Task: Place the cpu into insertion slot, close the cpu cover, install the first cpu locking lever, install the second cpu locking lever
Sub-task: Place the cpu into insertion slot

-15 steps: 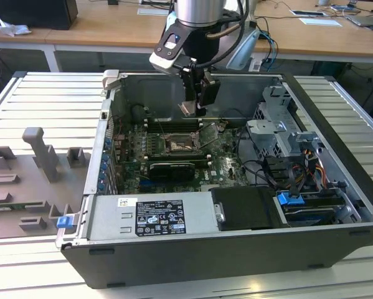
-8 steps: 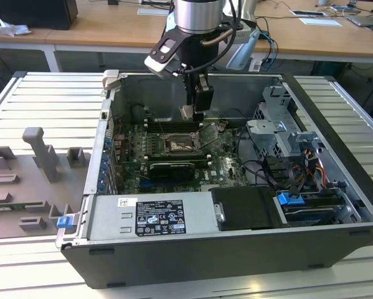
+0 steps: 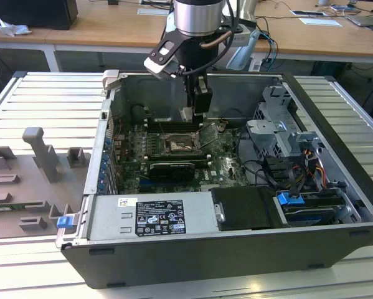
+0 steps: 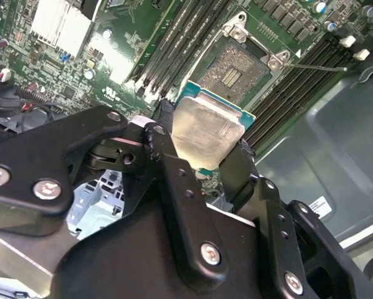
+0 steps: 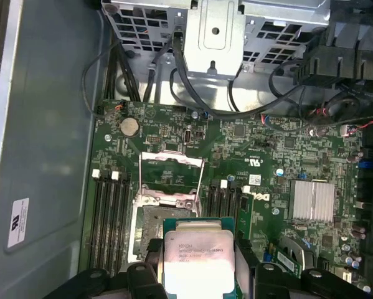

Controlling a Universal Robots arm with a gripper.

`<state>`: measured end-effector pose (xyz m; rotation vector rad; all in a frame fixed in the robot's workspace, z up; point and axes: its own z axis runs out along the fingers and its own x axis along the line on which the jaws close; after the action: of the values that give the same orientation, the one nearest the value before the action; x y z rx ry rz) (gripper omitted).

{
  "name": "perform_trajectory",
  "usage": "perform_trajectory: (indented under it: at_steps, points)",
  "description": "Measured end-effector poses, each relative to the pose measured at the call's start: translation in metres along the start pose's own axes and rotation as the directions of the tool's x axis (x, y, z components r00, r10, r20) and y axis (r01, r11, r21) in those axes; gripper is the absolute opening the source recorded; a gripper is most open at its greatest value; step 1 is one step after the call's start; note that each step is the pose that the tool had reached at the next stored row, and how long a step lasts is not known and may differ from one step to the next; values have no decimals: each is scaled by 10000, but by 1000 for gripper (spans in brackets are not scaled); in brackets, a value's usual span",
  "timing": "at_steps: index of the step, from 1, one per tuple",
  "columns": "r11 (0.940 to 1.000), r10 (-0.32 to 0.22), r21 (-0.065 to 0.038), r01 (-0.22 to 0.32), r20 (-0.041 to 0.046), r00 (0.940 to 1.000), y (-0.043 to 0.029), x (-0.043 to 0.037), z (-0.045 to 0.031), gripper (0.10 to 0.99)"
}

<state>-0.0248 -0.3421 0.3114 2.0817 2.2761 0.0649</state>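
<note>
While the gripper (image 4: 205,136) is clenched on the cpu (image 4: 210,124), pinching it by two opposite edges, I'm hovering above the motherboard (image 5: 267,143). The chip is near the insertion slot (image 5: 158,219), clear of it. Slot's bare, and the cpu cover (image 5: 172,169) is flipped open. My read: nothing's seated yet. Placement, cover and both levers are all outstanding.
</note>
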Motion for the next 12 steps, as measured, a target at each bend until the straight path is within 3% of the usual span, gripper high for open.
perform_trajectory:
  at_steps: [5, 12]
  points:
    - [9988, 486, 8, -486, 34, 9988, -9, 5, 84, 541]
    - [9986, 528, 8, -528, 38, 9986, -86, 19, 237, 541]
